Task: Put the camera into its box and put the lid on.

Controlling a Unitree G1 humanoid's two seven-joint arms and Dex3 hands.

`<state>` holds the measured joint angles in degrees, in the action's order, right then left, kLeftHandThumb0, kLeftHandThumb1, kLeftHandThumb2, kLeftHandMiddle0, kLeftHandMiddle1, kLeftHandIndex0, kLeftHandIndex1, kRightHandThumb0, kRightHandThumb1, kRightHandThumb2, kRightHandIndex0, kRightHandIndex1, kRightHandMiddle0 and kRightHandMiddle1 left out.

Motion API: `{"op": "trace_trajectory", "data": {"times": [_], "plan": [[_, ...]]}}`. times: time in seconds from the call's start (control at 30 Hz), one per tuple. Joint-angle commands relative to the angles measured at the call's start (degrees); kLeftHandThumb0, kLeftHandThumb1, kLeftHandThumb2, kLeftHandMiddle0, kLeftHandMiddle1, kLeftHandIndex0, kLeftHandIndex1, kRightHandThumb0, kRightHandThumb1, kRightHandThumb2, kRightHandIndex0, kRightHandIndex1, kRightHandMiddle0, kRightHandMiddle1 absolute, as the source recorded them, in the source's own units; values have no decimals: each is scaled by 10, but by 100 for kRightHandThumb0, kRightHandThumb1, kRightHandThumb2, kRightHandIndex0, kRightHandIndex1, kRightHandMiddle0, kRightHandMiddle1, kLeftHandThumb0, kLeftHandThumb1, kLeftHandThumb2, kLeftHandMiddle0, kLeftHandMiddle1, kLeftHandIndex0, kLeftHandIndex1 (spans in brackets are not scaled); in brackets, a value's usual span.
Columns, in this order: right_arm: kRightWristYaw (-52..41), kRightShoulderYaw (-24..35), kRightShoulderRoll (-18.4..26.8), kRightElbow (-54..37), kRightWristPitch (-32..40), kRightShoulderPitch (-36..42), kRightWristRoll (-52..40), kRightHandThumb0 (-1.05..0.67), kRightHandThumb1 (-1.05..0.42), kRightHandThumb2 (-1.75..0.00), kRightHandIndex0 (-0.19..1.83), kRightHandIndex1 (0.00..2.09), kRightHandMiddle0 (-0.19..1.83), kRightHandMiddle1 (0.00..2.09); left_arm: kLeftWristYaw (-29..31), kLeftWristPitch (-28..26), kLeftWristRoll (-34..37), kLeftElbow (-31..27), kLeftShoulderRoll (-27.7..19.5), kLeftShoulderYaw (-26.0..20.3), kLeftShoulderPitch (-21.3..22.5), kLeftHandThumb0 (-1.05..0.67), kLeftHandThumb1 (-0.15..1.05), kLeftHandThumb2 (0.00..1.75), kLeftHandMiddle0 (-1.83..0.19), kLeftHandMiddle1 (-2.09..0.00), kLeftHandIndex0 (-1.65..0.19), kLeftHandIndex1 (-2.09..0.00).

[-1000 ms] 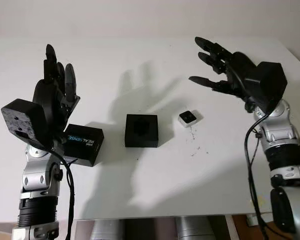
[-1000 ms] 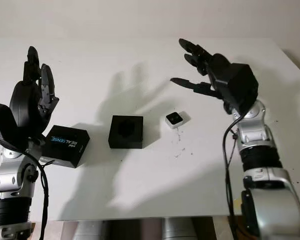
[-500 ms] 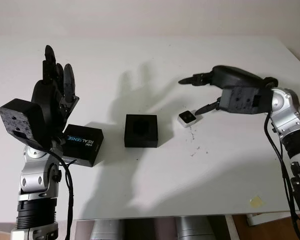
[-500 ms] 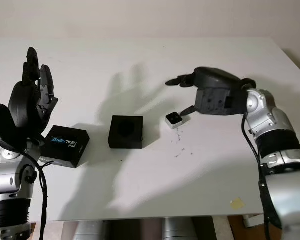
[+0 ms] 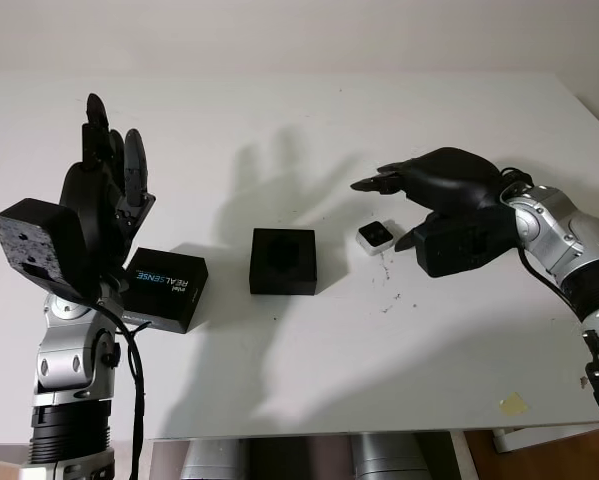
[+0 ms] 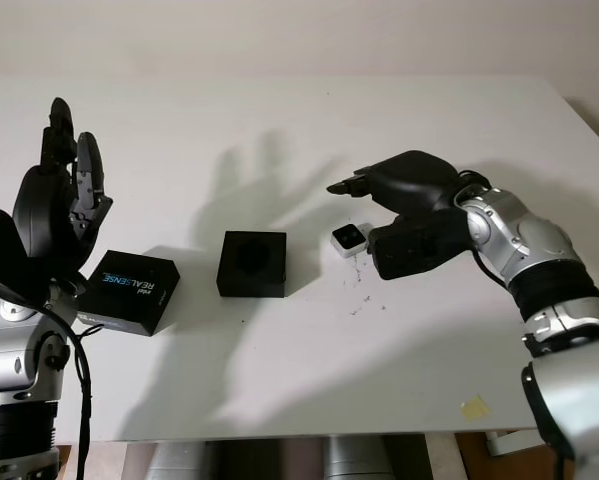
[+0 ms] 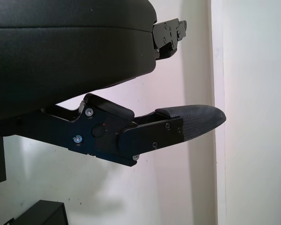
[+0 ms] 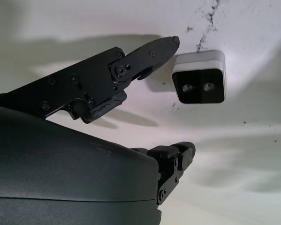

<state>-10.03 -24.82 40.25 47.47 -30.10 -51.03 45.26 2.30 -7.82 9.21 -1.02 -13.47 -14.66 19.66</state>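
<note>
White plastic with a dark lens face, the small square camera (image 5: 376,235) lies on the pale worktop (image 5: 309,120), just right of the open black foam-lined box (image 5: 282,261). The right robot hand (image 5: 434,205) hovers beside it, open and empty, one fingertip (image 8: 170,43) near the casing's edge. A sound pinch would take two opposite sides, level, before lifting. The printed black lid (image 5: 166,289) waits left of the box, below the raised, open left robot hand (image 5: 104,195).

white table (image 5: 279,380), yellow sticker (image 5: 513,403)
</note>
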Motion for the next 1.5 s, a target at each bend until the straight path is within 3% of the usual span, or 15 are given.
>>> {"op": "trace_trajectory", "data": {"times": [0.0,0.3,0.57,1.07,1.47], "plan": [[2,1,15,-10,-2,11,-3,-58,-87,-6,11,0,33,4,1,0,1,-8,-2,-3,-4,-74,105,59,19,0,19,0],[-37,21,30,-24,-6,27,-48,-65,-88,-6,-1,2,28,1,-3,0,-2,-9,-1,-2,-6,-73,105,60,19,0,19,0],[15,38,23,-9,-21,51,-71,-62,-90,-6,5,7,37,6,-3,2,-3,-9,-2,0,-5,-73,105,61,19,0,19,0],[44,77,-24,98,-73,49,-167,-58,-88,-5,12,7,49,15,0,-3,-3,-10,-4,0,-4,-73,105,61,19,0,19,0],[22,79,-40,121,-63,50,-181,-58,-88,-5,-3,2,49,20,0,4,-5,-6,-3,0,-3,-72,105,61,19,0,19,0]]}}
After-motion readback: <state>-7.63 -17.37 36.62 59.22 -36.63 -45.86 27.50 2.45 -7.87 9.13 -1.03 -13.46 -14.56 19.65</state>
